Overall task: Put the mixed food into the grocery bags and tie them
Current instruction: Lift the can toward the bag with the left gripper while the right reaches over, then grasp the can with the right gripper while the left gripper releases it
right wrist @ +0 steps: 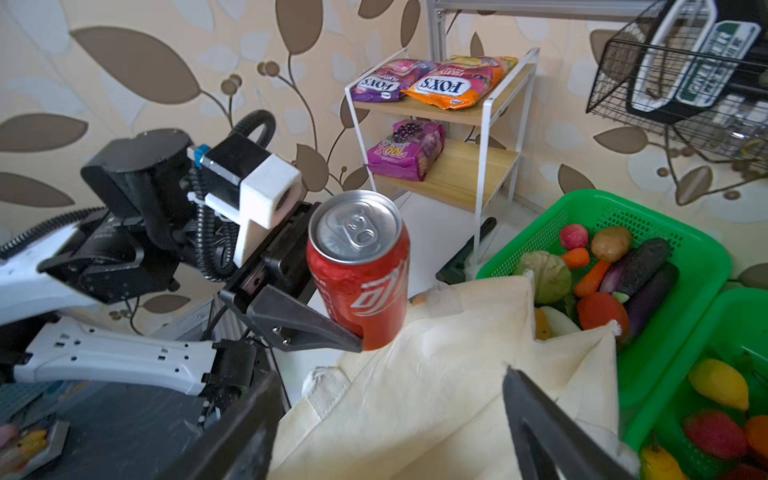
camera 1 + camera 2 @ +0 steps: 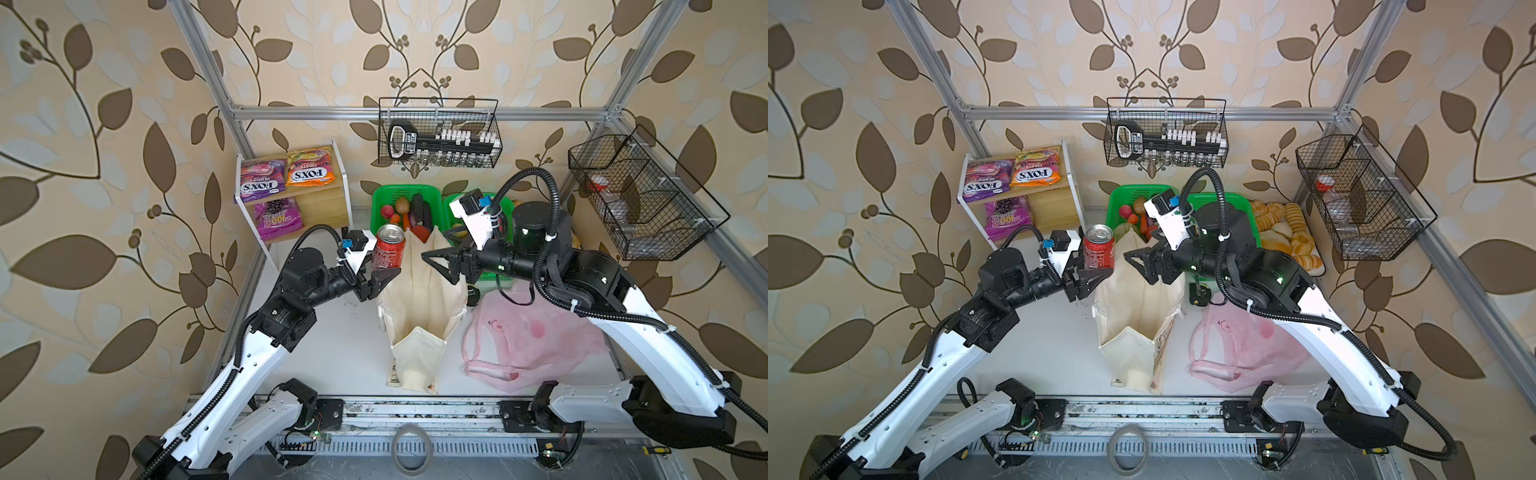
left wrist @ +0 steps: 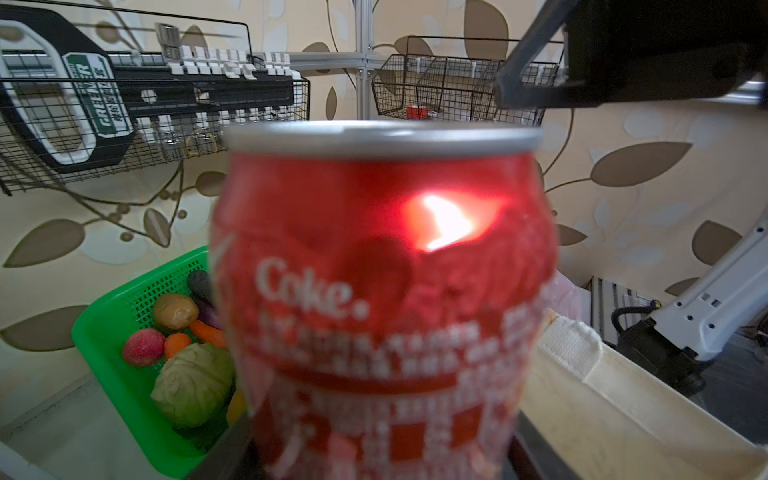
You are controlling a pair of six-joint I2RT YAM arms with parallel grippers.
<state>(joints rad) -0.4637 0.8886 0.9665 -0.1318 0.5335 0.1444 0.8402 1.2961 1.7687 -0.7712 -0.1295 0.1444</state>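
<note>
Both top views hang overhead, looking steeply down on the whole white table (image 2: 340, 349). The left wrist camera sits hard against the red drink can (image 3: 382, 299); the right wrist camera faces it across the cream canvas tote (image 1: 436, 365).

Bright even light; close red drink can (image 3: 382, 299) blurred, glaring.

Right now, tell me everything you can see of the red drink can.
The red drink can looks like aluminium, with white Coke lettering, a silver top whose pull tab lies flat and unopened, and a dented side. It stands upright, lifted off the table, clamped low on its body by the left gripper. It hangs at the left rim of the open cream canvas tote; whether it touches the cloth cannot be told.
</note>
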